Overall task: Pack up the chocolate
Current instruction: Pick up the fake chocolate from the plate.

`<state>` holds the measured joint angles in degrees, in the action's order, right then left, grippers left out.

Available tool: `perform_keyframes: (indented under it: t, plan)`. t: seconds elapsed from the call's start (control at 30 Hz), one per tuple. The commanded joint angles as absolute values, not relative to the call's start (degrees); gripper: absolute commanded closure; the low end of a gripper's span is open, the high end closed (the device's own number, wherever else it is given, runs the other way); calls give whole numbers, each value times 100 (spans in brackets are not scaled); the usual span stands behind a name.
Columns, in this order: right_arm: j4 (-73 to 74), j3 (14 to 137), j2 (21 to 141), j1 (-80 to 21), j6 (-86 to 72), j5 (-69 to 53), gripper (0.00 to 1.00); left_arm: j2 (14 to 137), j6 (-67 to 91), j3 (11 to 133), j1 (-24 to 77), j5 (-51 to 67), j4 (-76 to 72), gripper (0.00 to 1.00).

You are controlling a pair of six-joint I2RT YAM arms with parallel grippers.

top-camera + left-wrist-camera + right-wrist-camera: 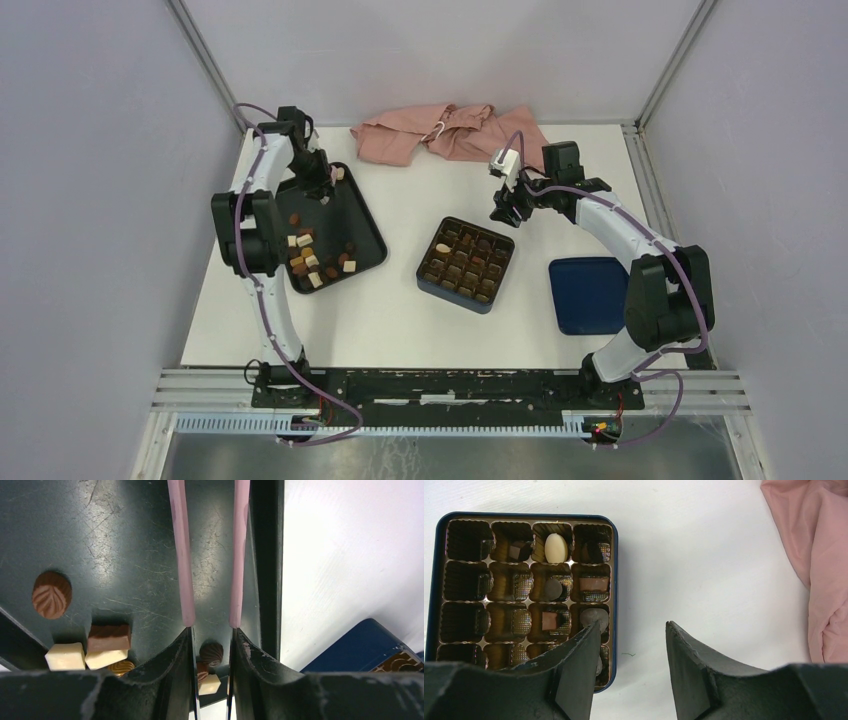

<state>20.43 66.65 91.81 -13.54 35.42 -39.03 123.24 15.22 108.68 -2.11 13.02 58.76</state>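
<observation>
left pincer narrowly spread, holding tongs, low over black tray | right pincer spread, empty, above surface beside dark blue box | chocolate mostly on tray, several in box cells | leaf-embossed round piece on tray

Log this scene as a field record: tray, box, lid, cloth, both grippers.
tray: black, left side, loose chocolate at its near end
box: centre, partly filled
lid: blue, flat, right of box
cloth: pink, far edge
left gripper: over tray's far end, slightly open, holding tongs
right gripper: above table beside box, open, empty
</observation>
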Motion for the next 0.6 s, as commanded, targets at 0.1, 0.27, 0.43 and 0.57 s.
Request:
perform_keyframes:
  t: [0.1, 0.27, 0.43, 0.57]
  plan:
    - [1980, 6845, 9177, -1353, 3612, -4060, 44, 12664, 1068, 11556, -145, 1090, 6315, 61]
    - [1995, 6857, 9224, -1352, 3628, -4074, 44, 12856, 1057, 11770, -71, 1084, 6397, 61]
    - [2014, 6869, 9238, -1344, 3640, -4070, 44, 13018, 1039, 11993, 107, 902, 6488, 61]
    - [2014, 6868, 9248, -1353, 3652, -4070, 44, 13110, 1041, 12105, 138, 667, 6558, 61]
